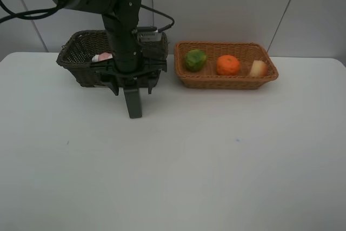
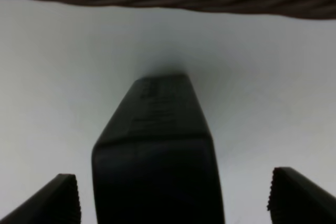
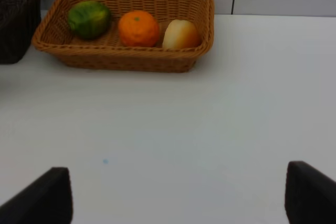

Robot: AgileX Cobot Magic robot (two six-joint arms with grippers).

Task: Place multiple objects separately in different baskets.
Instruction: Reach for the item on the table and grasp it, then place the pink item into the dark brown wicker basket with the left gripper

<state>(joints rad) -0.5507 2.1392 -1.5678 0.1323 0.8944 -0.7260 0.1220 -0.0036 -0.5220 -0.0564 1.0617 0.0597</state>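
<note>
Bottle, dark and upright, stands between your left gripper's spread, untouching fingers. Right gripper gapes empty. Tan basket holds lime, mandarin, pale fruit; dark basket shows something pink.

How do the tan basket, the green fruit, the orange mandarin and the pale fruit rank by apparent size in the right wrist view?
1. Tan basket, clearly the largest.
2. Green fruit and orange mandarin: these look about alike, so I do not rank them.
3. Pale fruit, slightly smaller, though the basket wall partly hides it.
</note>
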